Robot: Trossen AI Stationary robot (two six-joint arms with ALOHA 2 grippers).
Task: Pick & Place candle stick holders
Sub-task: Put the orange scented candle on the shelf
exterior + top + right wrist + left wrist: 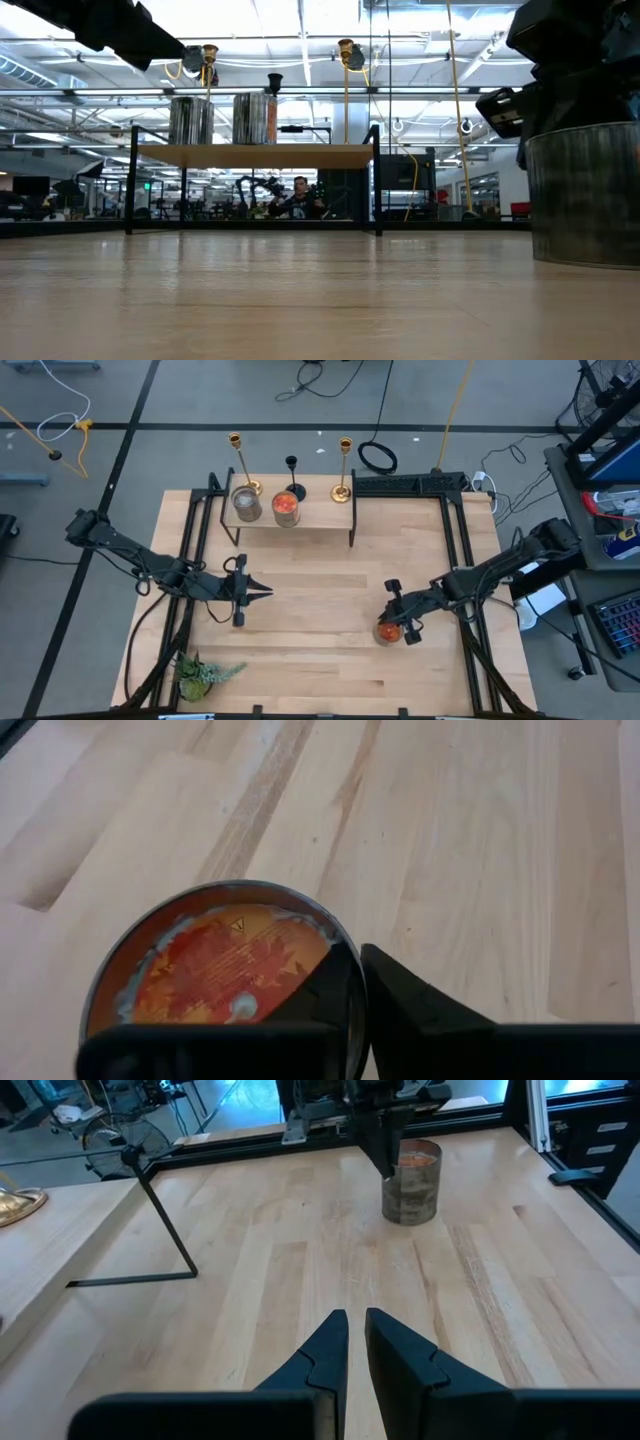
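The three candlesticks all stand along the back edge of the shelf (320, 510): a gold one (240, 465) at its left end, the black one (293, 472) at the middle and a second gold one (345, 465) towards its right end, none of them touched by either arm. The right gripper (358, 955) is well in front of the shelf and off to its right, and its fingers are pinched on the rim of a jar (200, 970) with an orange top, one finger inside the wall and one outside (so the thing in hand is a candle jar, not a candlestick). The jar looks to be resting on the table. Two more jars (247, 503) sit on the shelf just in front of the left gold and black candlesticks. The left gripper (356, 1318) hangs in front of the shelf's left half, fingers drawn together on nothing. I judge the step to be the handling of this jar, with the candlesticks not yet begun. The next move calls for a firm lift, then carrying the held jar up to the shelf.
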